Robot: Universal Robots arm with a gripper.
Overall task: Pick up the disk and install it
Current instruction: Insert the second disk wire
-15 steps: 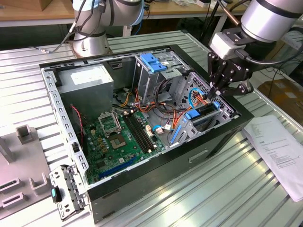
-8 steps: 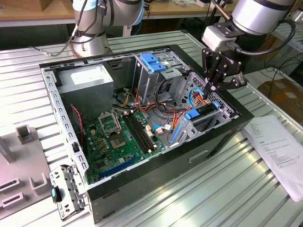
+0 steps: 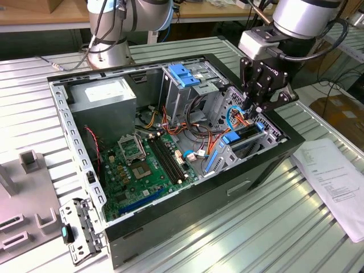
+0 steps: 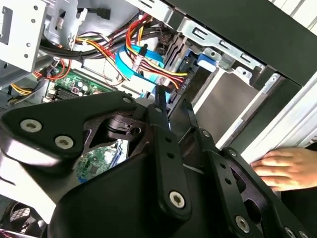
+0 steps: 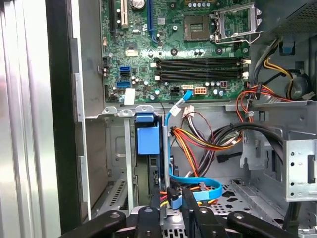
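While the black two-fingered gripper (image 3: 257,108) hangs inside the open black computer case (image 3: 239,187), we count one silver disk in its bright blue carrier (image 3: 242,138), seated on edge in the drive bay just below the fingers — they stand narrowly parted, gripping nothing — and one person's hand (image 4: 282,168) rests on the table beside the case

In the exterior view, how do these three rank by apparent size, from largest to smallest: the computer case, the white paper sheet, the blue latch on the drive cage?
Largest to smallest, as they look in the exterior view:
1. computer case
2. white paper sheet
3. blue latch

The gaps are clear, so no ties, though the sheet is cut off by the picture's edge.
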